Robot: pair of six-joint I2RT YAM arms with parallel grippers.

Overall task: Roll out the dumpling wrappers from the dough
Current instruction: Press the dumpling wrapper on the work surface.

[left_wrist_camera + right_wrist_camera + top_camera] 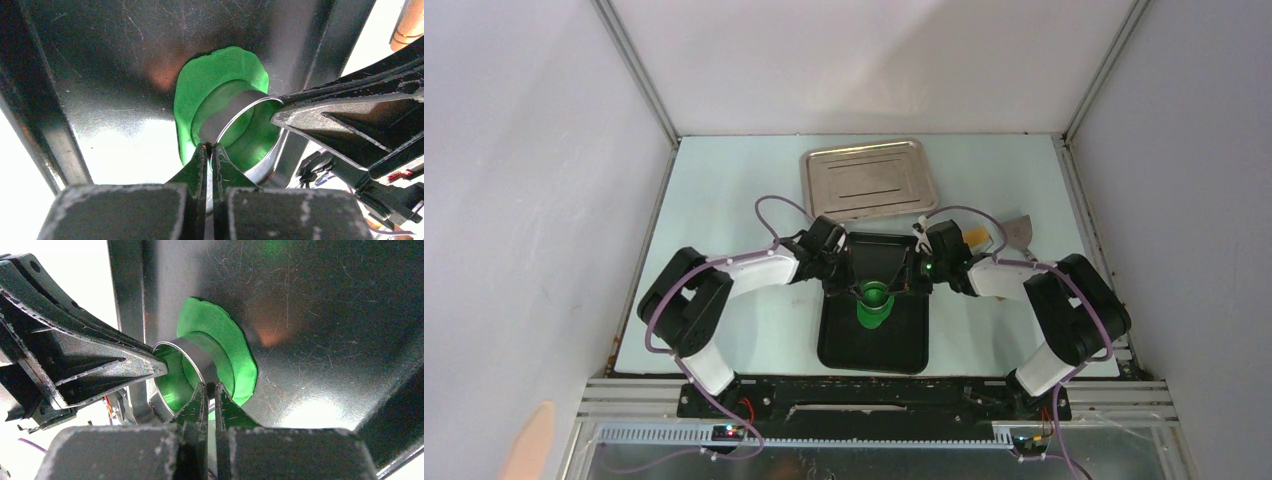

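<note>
The dough [873,316] is a flattened bright green oval sheet on the black tray [874,352]. A shiny metal ring cutter [876,294] stands on it. In the left wrist view my left gripper [209,146] is shut on the near rim of the cutter [235,107], over the dough [220,70]. In the right wrist view my right gripper [210,386] is shut on the opposite rim of the cutter [195,352], with dough [237,352] around it. The grippers [854,288] [904,286] face each other across the ring. No separate round wrapper shows.
A steel baking tray [869,180] lies at the back of the table. A tan wooden roller [977,237] and a metal scraper [1022,232] lie to the right of the black tray, behind my right arm. White walls enclose the table.
</note>
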